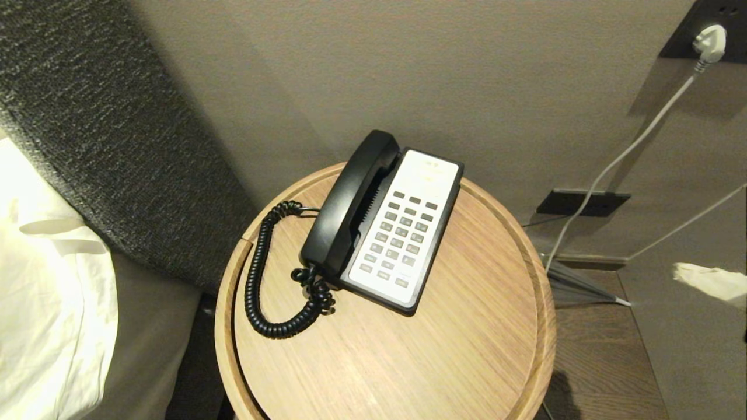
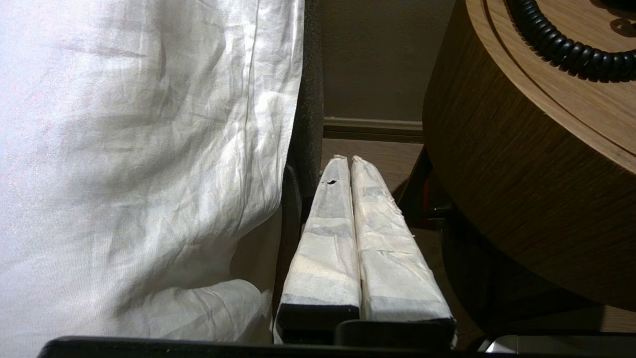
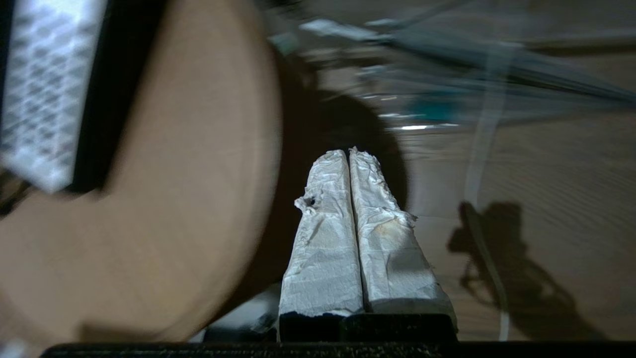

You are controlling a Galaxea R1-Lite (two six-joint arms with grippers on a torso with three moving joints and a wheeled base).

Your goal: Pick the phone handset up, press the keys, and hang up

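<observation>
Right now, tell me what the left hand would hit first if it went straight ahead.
Probably the baseboard at the wall's foot. The shut left hand points along the gap between the white bedding and the round wooden table; depth is unclear.

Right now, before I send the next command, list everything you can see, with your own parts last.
phone handset: one, black, lying in the cradle on the phone base's left side
coiled cord: one, black, looping over the table left of the phone
phone base: one, black and white, mid table
round table: one, wood, centre
bedding: white, left
wall plug: one, white, upper right
left gripper: shut, low between bedding and table
right gripper: shut, off the table's right edge
</observation>
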